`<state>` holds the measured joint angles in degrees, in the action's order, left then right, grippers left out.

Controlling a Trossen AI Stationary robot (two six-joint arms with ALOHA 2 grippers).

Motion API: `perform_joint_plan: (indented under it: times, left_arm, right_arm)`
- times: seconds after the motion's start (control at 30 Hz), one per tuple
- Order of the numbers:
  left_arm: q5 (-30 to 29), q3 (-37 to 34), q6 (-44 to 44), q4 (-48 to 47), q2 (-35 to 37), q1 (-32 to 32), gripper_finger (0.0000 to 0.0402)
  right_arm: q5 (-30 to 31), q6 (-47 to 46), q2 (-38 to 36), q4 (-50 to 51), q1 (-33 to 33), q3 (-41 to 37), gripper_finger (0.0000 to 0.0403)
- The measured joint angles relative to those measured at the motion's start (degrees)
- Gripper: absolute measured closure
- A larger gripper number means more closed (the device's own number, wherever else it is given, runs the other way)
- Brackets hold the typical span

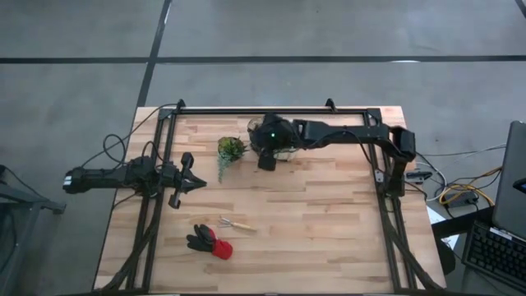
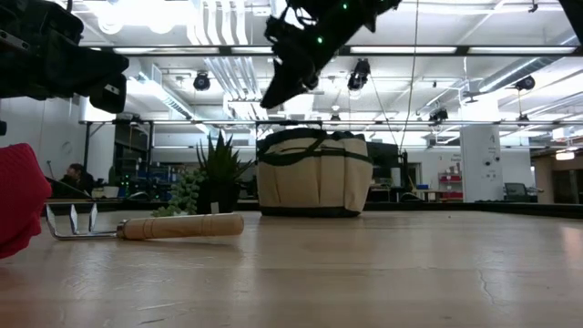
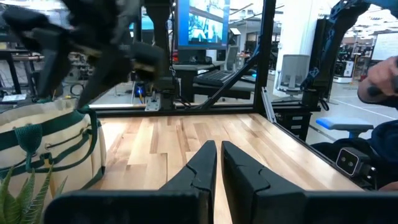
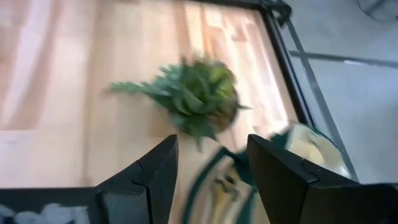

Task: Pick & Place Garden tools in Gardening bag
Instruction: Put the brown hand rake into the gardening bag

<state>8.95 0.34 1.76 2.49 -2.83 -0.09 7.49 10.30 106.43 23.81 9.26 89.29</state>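
Right gripper spread and empty above gardening bag at desk's far side, potted plant just left, left gripper closed at left, gloves and wooden-handled rake lying near front.

A pale wooden plank counter edged by a black metal frame carries a small green potted plant with spiky leaves and trailing strands. The plant stands just beside the right arm's jaws, toward the left arm's side, and a little beyond the left arm's jaws toward the counter's far edge. From table height it shows as a dark spiky tuft. The counter stands on a grey concrete floor crossed by dark lines. Off the counter's right edge, well apart from either pair of jaws, lie tangled yellow and grey cables and a dark keyboard. Beyond the counter, lit monitors and a seated person's arm show in the room.
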Motion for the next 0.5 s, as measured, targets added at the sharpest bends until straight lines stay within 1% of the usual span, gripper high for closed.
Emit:
perform_joint_plan:
  times: [0.2, 0.5]
  left_arm:
    - [0.00, 0.00, 0.00, 0.00, 0.00, 0.00, 0.0374]
    - [0.00, 0.00, 0.00, 0.01, 0.00, 0.01, 0.0374]
  right_arm:
    - [0.00, 0.35, -0.09, -0.04, -5.29, 0.31, 0.0220]
    - [-0.13, -0.41, -0.09, -0.21, -12.83, -1.42, 0.0216]
